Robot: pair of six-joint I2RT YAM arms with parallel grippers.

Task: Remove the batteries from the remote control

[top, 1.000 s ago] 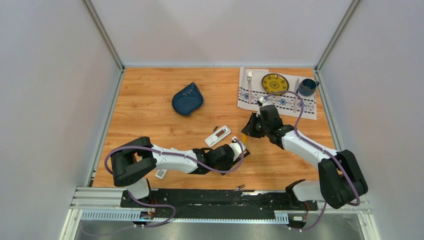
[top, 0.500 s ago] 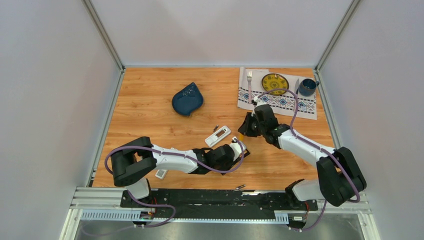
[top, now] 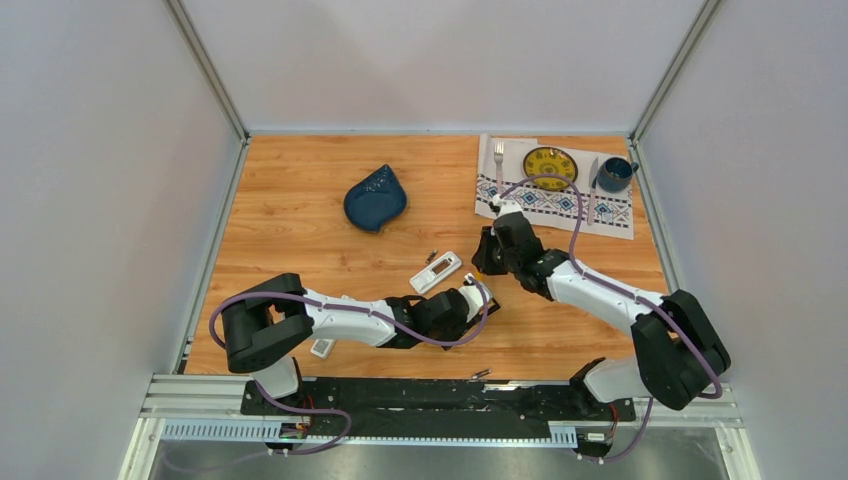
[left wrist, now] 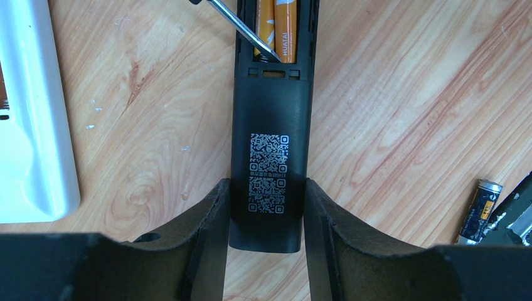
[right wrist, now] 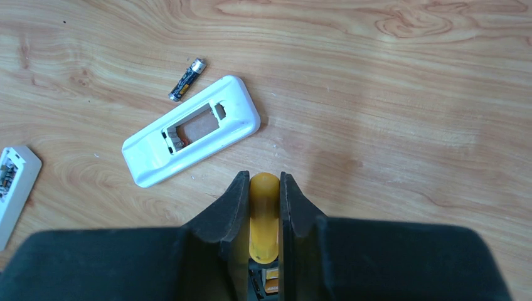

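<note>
Our left pincer (left wrist: 266, 195) pinches the black remote (left wrist: 270, 113) by its tail; the right pincer (right wrist: 265, 188) grips the screwdriver (right wrist: 264, 216). The batteries (left wrist: 276, 25) lie in the open bay — light, slick, likely to roll — so we would pry at the spring end.

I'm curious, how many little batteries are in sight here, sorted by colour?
Orange-gold cylindrical batteries, in the black plastic remote control: 2
Dark grey cylindrical batteries, loose on the wooden table: 2 (one by the white plastic remote control, one near the black one)
Total: 4
</note>
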